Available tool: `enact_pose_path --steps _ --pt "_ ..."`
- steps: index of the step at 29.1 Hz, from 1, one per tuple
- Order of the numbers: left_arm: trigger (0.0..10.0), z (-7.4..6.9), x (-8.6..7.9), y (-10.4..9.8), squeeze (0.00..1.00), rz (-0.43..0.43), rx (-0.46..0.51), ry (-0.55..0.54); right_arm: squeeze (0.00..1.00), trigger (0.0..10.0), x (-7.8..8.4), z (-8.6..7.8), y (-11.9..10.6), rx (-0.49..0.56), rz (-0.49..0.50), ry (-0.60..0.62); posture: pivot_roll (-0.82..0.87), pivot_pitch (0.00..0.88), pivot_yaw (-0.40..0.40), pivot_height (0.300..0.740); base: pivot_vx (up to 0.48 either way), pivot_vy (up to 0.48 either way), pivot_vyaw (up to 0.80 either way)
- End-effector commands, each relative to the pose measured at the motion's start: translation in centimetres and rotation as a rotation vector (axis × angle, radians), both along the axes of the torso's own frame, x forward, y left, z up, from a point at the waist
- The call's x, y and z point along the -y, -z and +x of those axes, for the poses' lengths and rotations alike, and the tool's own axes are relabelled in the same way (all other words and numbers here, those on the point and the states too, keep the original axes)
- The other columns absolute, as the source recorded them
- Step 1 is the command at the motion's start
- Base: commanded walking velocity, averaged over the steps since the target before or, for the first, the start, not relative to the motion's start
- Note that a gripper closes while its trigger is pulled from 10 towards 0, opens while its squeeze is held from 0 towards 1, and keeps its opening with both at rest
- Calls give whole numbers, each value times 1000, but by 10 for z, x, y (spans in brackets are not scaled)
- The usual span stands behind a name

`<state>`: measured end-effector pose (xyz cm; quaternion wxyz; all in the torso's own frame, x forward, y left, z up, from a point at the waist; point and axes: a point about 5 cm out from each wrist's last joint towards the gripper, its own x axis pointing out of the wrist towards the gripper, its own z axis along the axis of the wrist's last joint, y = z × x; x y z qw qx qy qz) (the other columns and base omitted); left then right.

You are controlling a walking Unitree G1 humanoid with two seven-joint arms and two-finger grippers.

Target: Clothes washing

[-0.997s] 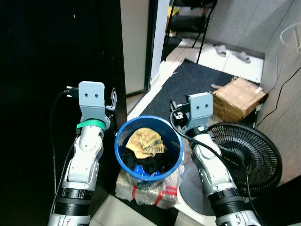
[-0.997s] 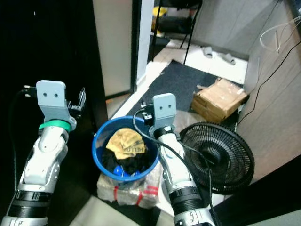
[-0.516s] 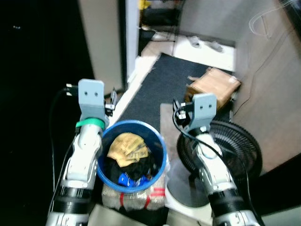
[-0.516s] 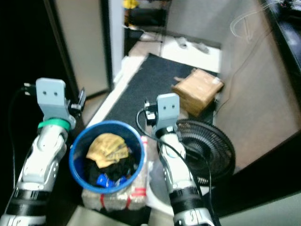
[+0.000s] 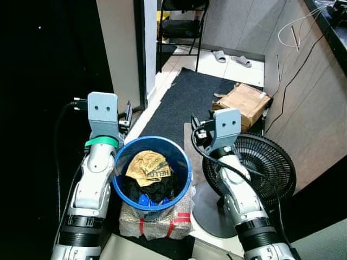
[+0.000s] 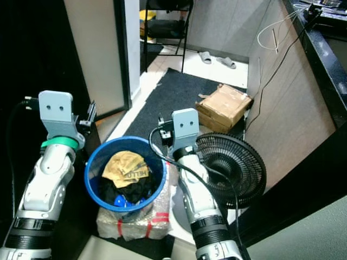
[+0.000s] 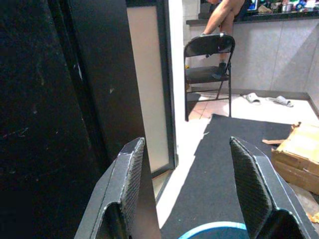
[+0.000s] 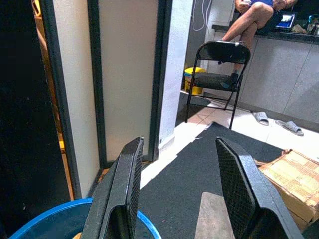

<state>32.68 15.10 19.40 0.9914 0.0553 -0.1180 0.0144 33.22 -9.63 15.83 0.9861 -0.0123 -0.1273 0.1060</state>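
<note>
Here the left gripper (image 7: 187,191) hovers with its two black fingers spread wide and nothing between them, up beyond the far-left rim of the round blue plastic laundry bucket (image 5: 183,174). The right gripper (image 8: 180,191) hangs the same way, fingers parted and holding nothing, to the right of the bucket. Both silver arms reach forward with the bucket between them.

Inside the bucket lies a crumpled yellow garment with dark print (image 5: 146,166) on top of black clothing (image 5: 160,190), with a bit of blue fabric (image 5: 143,200) showing low at the front. The bucket stands on a block wrapped in clear plastic with red tape bands (image 5: 162,223).

Just to the right of the bucket, touching or nearly touching the right arm, a black round floor fan (image 5: 260,168) lies tilted on its pale round base (image 5: 209,208). Beyond it sits a flattened brown cardboard box (image 5: 243,103) on the edge of a long dark grey mat (image 5: 181,105) that runs away toward a tiled floor. A black folding chair (image 8: 219,62) stands at the far end, with a pair of grey slippers (image 5: 230,57) near it. A person (image 8: 256,17) sits on the table behind the chair, legs crossed. A dark door panel (image 7: 99,89) stands close to the left gripper.
</note>
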Motion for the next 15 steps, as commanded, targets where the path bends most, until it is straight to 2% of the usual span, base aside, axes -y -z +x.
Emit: enact_pose_path --steps 1,11,15 --pt "10000 -1 1 4 0 -5 -18 12 0 10000 -2 1 1 -4 -7 -6 61 13 10 740 0 0 0" --pt "10000 -1 3 6 0 -4 -27 30 0 10000 -2 1 2 -9 -7 -6 59 10 11 740 0 0 0" --pt "10000 -1 3 6 0 -5 -28 33 0 10000 -2 1 2 -12 -8 -4 58 8 9 725 0 0 0"
